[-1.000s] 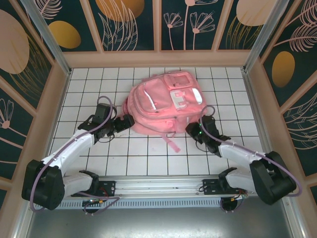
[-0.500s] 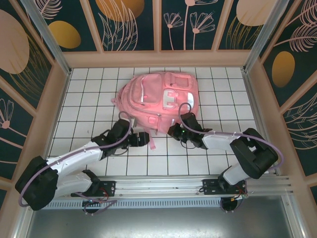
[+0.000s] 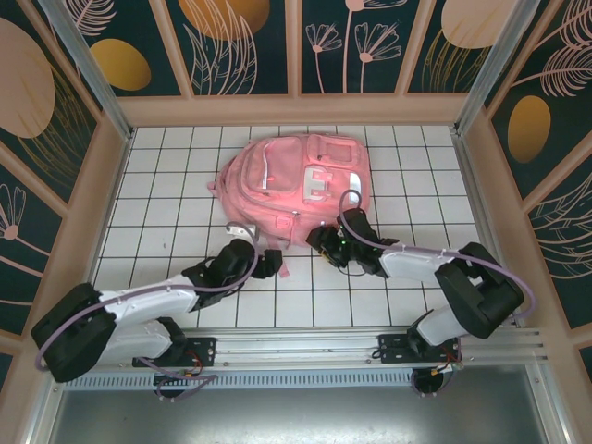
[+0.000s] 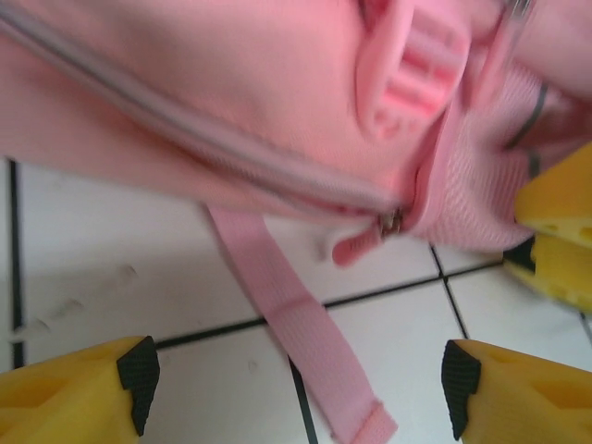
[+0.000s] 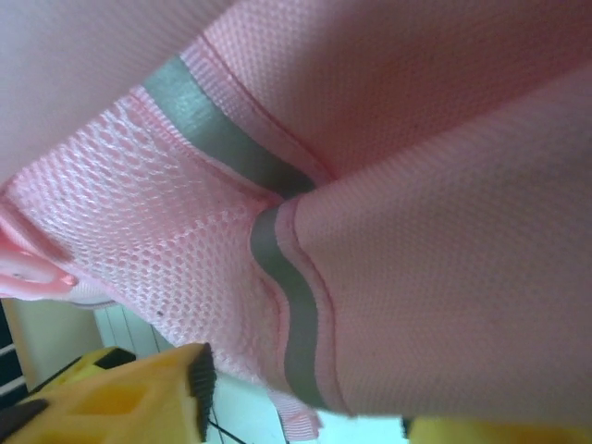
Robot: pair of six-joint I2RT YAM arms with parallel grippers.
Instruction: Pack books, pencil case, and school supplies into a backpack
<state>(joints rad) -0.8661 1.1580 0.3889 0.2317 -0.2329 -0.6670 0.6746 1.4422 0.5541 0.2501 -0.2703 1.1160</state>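
The large pink fabric backpack (image 3: 296, 176) lies flat on the white tiled table (image 3: 166, 203), a little past the middle towards the far wall, and its long axis looks to run roughly from 8 o'clock to 2 o'clock in the overhead view. Both my pincers sit at its near edge, so the pack lies at 12 o'clock from each. My left pincer (image 3: 270, 263) is spread wide, its yellow fingers with black pads far apart over bare tile, holding nothing. A flat pink webbing strap (image 4: 277, 305) trails across the tile between them, apart from either pad. From that wrist, the grey zip line runs along the pack's edge and ends at a small metal zipper pull (image 4: 393, 222), at about 1 o'clock from my open gap and close ahead. My right pincer (image 3: 319, 242) is just beside it at 3 o'clock, pushed up against the pink mesh side pocket (image 5: 157, 240) with its grey trim band. Its fingers stand parted and I see no fabric pinched between them. I judge the left is the better placed for that pull: it needs a short advance towards 1 o'clock and a much narrower gap.
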